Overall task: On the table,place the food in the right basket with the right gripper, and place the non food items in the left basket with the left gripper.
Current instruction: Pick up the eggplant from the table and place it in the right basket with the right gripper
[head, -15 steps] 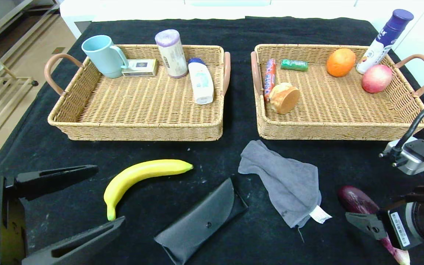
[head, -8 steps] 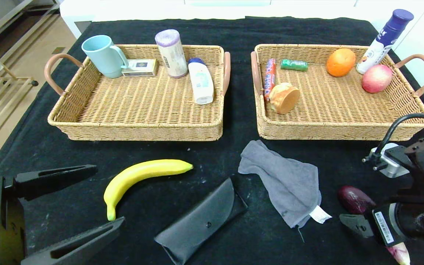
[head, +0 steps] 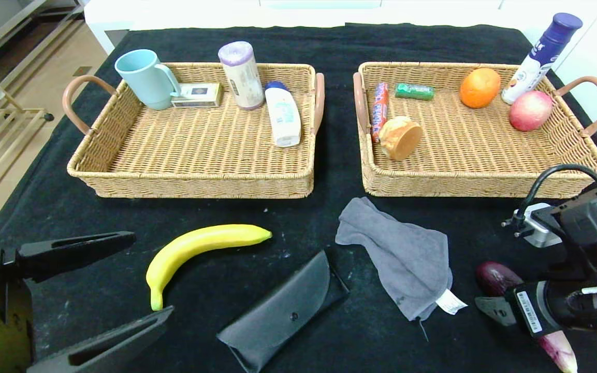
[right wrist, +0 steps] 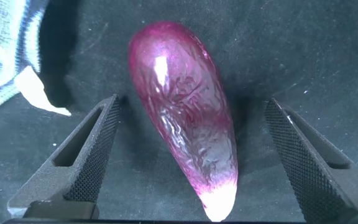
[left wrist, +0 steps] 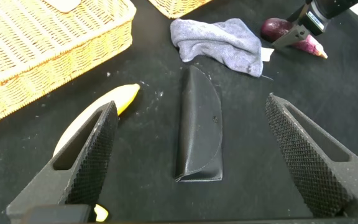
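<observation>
right hand (right wrist: 188,168): low over the table (head: 329,46) at the near right, fingers spread wide apart with the eggplant (right wrist: 185,106) lying between them, neither finger touching it; nothing held
left hand (head: 91,290): at the near left, fingers spread wide apart, holding nothing; the banana (head: 200,246) lies just beyond its fingertips
eggplant: on the black table at the near right, purple with a pale tip, just right of the grey cloth (head: 402,259)
banana: on the table in front of the left basket (head: 194,181), yellow, curved
glasses case (head: 282,311): black, flat on the table between banana and grey cloth
grey cloth: crumpled on the table in front of the right basket (head: 474,181), white tag at its near corner
left basket: holds a light blue mug (head: 145,77), a small box (head: 197,95), a purple-topped cylinder (head: 240,72) standing upright and a white bottle (head: 284,116) lying down
right basket: holds a red wrapped stick (head: 379,109) along its left wall, a green packet (head: 414,91), a bread roll (head: 401,137), an orange (head: 479,87) and an apple (head: 530,110)
spray bottle (head: 541,57): white with a purple cap, tilted at the right basket's far right corner; whether inside or behind the rim cannot be told
</observation>
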`<action>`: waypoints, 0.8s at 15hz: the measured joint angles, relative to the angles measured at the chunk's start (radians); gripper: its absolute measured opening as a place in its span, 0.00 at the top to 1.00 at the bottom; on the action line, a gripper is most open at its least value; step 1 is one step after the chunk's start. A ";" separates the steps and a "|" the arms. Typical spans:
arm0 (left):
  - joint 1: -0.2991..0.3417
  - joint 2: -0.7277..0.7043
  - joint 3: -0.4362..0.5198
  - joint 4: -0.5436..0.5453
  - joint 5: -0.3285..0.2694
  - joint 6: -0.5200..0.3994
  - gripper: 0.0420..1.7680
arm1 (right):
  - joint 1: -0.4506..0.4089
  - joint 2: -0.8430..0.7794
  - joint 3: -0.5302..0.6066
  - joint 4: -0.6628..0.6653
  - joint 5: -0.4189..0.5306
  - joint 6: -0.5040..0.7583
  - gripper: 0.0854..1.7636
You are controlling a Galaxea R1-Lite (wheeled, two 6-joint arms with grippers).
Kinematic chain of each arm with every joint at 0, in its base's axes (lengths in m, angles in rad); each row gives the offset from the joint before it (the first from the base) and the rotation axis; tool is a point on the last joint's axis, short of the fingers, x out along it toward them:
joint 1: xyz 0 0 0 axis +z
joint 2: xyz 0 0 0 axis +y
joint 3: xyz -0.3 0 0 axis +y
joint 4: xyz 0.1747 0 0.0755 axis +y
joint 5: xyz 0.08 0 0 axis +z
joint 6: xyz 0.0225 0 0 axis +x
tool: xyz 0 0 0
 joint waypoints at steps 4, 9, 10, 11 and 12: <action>0.000 0.000 0.001 0.000 0.000 0.000 0.03 | -0.001 0.007 0.001 0.000 0.001 0.000 0.33; 0.000 -0.001 0.001 0.000 0.000 0.000 0.03 | -0.002 0.010 0.005 -0.001 0.000 -0.005 0.56; 0.000 -0.001 0.001 0.000 0.000 0.001 0.03 | -0.002 0.011 0.007 -0.002 0.000 -0.007 0.56; 0.000 -0.001 0.001 0.000 0.000 0.001 0.03 | -0.002 0.013 0.009 -0.002 0.000 -0.007 0.56; 0.000 -0.002 0.001 0.000 0.000 0.001 0.03 | -0.002 0.013 0.010 -0.002 0.000 -0.007 0.56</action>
